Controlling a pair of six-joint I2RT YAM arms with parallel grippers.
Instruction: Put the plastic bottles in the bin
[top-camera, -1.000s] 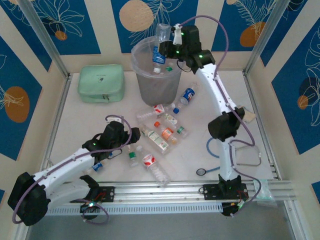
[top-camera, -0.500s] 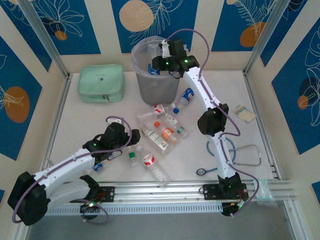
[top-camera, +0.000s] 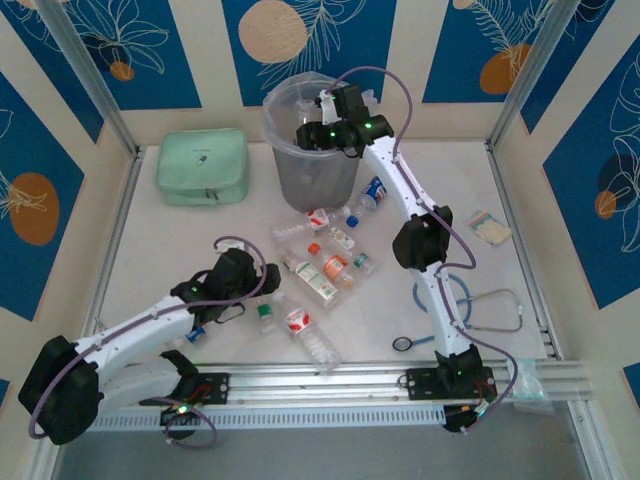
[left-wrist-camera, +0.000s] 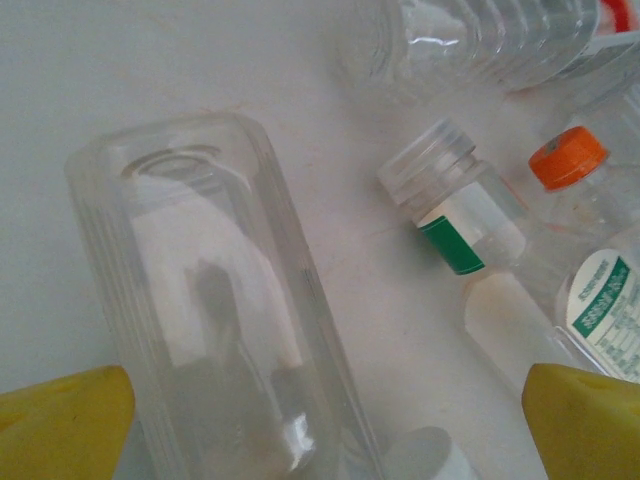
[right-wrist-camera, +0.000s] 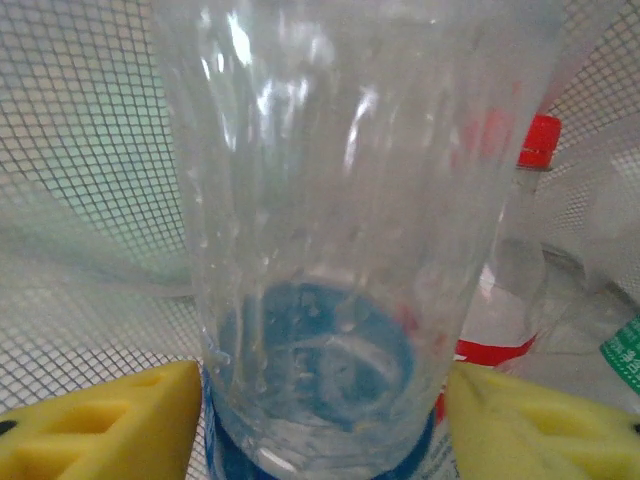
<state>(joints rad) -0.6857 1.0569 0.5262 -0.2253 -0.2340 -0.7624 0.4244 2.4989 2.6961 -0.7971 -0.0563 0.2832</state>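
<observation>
Blue panels with pale leaf drawings wall the cell, and a white desk (top-camera: 170, 240) fills its floor. Biggest on it is the bin (top-camera: 318, 180), a grey translucent bucket lined with a clear bag. The right hand (top-camera: 308, 134) hangs over its mouth, directly above what lies inside. Left of that hand and well apart lies a mint-green zip case (top-camera: 200, 167). A blue stethoscope (top-camera: 483, 308) lies well back from the hand, near the right arm's base.

Seen from the wrist, the right hand (right-wrist-camera: 322, 425) frames a clear bottle (right-wrist-camera: 330, 200) that shows blue at the end nearest the hand. Its body runs straight out between the yellow pads (right-wrist-camera: 100, 425). Each pad sits right at the bottle's side; whether they press it I cannot tell. Beyond is the bin's grid-patterned wall, and ahead to the right a red-capped bottle (right-wrist-camera: 538, 150) inside the bin.

Loose plastic bottles (top-camera: 325, 268) lie scattered on the desk just right of the left hand (top-camera: 262, 285). That left hand (left-wrist-camera: 325, 435) stands wide, low over the desk. A flat-sided bottle (left-wrist-camera: 210, 300) lies between its fingers, close to the left one, with bare desk to its right. Ahead and to the right lie a green-labelled bottle (left-wrist-camera: 460, 215) and, beyond it, an orange cap (left-wrist-camera: 568, 157). A white cap (left-wrist-camera: 430, 458) sits just inside the hand.
</observation>
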